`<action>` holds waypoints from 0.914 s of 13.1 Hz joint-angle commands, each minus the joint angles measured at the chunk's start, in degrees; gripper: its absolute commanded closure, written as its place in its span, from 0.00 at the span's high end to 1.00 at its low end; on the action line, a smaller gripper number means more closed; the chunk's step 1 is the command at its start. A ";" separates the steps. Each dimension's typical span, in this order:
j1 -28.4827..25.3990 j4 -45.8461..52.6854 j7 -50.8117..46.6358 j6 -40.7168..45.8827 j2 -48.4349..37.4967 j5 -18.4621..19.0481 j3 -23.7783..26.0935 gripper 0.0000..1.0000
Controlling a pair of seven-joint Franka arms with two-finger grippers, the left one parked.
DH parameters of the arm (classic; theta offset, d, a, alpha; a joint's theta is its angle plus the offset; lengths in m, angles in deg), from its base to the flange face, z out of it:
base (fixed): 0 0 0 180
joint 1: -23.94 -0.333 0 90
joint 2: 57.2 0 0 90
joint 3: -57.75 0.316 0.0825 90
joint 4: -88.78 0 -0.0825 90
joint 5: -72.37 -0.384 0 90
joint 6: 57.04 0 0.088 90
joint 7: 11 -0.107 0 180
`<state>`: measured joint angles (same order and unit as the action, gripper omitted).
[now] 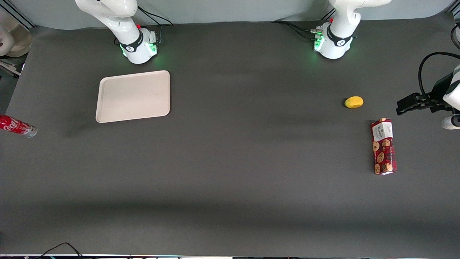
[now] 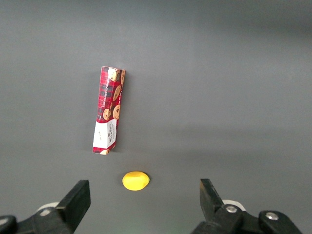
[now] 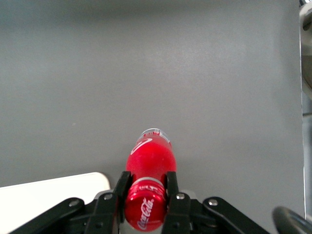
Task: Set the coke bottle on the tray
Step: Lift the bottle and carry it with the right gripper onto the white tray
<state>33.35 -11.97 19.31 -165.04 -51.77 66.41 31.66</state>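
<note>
Here the gripper point(image 3: 148, 195) is clamped on the coke bottle point(image 3: 148, 168), its two fingers point(image 3: 121, 187) pressed against the neck just below the cap, and the bottle hangs clear above the dark table point(image 1: 230, 172). In the front view the bottle shows tilted at the working arm's end of the table, near the edge, with the tray point(image 1: 133, 95) well apart from it and bare. So the carry looks to be in hand; the next move calls for bringing the bottle over the tray and lowering it inside the rim. A yellow lemon-like fruit point(image 1: 354, 102) and a red cookie box point(image 1: 383, 146) lie toward the parked arm's end, in nobody's way
</note>
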 commanded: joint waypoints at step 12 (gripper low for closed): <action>-1.59 -36.95 -28.90 -6.33 -28.01 9.39 20.82 0.00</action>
<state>31.69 -43.83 -5.90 -168.29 -76.69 74.55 50.24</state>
